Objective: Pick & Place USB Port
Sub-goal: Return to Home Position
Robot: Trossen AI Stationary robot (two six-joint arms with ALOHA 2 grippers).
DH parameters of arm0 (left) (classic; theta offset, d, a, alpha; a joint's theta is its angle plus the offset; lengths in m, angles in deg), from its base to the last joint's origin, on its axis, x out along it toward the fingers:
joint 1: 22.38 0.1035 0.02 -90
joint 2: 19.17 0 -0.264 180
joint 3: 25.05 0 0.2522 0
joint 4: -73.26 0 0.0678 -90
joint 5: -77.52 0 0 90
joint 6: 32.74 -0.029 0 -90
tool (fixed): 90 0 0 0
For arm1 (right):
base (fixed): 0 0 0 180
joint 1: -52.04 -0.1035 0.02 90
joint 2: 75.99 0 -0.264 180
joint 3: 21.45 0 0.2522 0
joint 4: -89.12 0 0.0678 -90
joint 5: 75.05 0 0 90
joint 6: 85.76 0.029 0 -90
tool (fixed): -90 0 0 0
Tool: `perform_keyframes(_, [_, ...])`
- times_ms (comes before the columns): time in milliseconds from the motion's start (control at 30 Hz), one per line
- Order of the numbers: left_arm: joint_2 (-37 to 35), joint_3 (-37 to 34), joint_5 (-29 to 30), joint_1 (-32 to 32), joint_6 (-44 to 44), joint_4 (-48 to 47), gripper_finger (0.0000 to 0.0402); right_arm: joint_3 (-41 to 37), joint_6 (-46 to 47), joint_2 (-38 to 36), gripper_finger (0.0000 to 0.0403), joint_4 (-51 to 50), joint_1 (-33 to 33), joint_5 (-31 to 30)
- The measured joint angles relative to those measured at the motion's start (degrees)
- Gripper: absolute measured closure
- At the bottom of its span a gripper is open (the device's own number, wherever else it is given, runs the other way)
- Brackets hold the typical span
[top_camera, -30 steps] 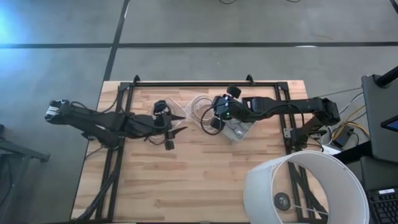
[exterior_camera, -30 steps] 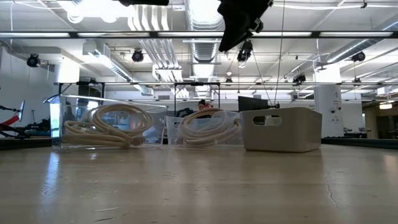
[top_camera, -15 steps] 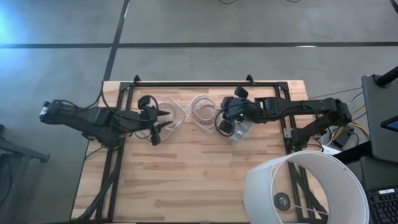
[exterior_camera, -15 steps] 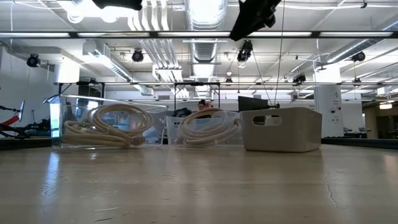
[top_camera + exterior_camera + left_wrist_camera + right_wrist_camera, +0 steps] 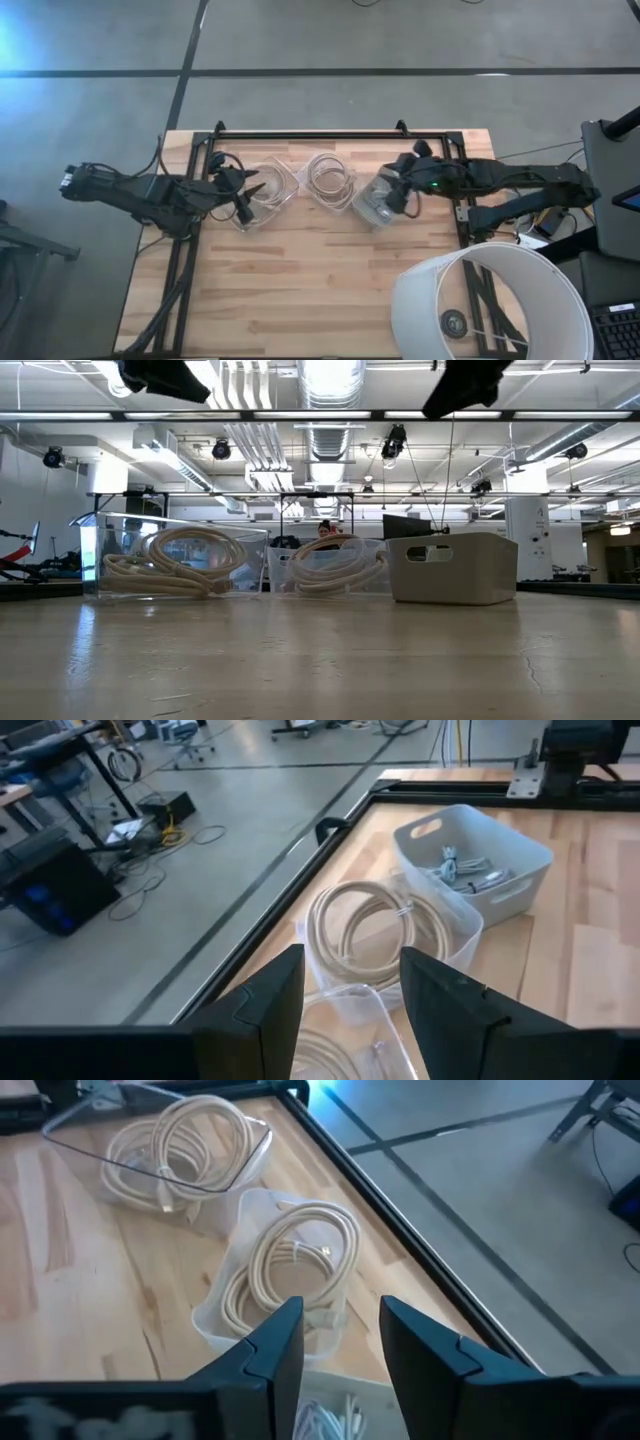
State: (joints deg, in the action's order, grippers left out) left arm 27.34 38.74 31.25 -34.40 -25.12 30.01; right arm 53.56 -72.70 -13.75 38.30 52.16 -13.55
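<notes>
Both tools are spread apart and empty. The left tool [image 5: 350, 960] hangs over the clear plastic tubs [image 5: 452, 942] of coiled cream cable, and the right tool [image 5: 338, 1310] over the white plastic bin [image 5: 512, 888], where the charger cables [image 5: 458, 870] lie. To home well, I judge each arm should rise clear of the rims before folding back off the wooden desk [image 5: 300, 290].
</notes>
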Motion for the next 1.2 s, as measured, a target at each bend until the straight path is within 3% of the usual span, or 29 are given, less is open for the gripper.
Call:
perform_keyframes(367, [-9.8, -9.0, 0.3, 0.0, 0.1, 3.4, 0.0232, -10.8, 0.0, -16.1, 0.0286, 3.6, 0.0, 0.0])
perform_keyframes(867, [-23.7, -18.5, 1.4, 0.0, -3.1, 6.1, 0.0232, -17.9, -0.1, -26.9, 0.0268, 7.1, 0.0, -0.2])
perform_keyframes(1200, [-33.9, -31.1, 0.7, 0.0, -10.7, 24.8, 0.0232, -25.2, -4.3, -32.7, 0.0283, 18.2, 0.0, -0.1])
